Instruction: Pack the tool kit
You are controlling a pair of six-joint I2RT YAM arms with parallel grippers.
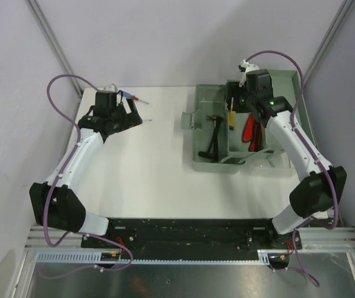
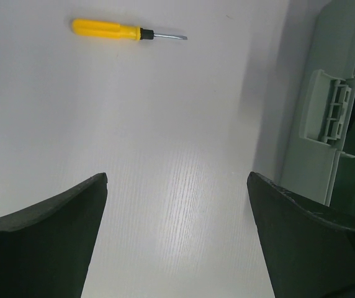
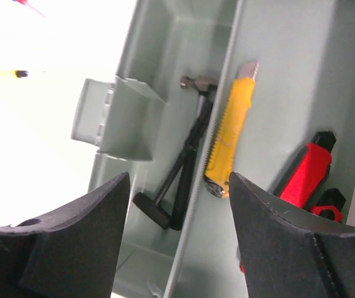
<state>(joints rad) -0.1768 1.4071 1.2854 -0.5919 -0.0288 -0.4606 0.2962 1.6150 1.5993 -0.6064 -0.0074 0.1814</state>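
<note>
Partly packed. Already in the toolbox (image 1: 207, 99), on the right half of the bench (image 1: 152, 180) with lid (image 1: 286, 81) raised at the right: hammer (image 3: 190, 146) in the left trough, yellow knife (image 3: 230, 130) along the tray's edge, red knife (image 3: 306, 174) further right. Left to do, by the look of it: yellow screwdriver (image 2: 106, 28) out on the bench, well apart from the box, plus a small red-tipped tool (image 1: 139, 98) near it, too small to name; then closing up.

Right pincer (image 3: 179, 180) above the yellow knife, jaws apart, grasping nothing. Left pincer (image 2: 177, 177) over bare bench, spread wide, empty.

Box: matte grey-green moulded plastic, straight walls, latch (image 2: 326, 105) on the side. Hammer: dull metal head, slim black handle flaring at the butt. Yellow knife: flat slab, ridged along one edge, metal tip. Red knife: chunkier, black end. Screwdriver: glossy round handle, black collar, thin steel flat-tipped shaft. Bench: white, faint grain, soft sheen.
</note>
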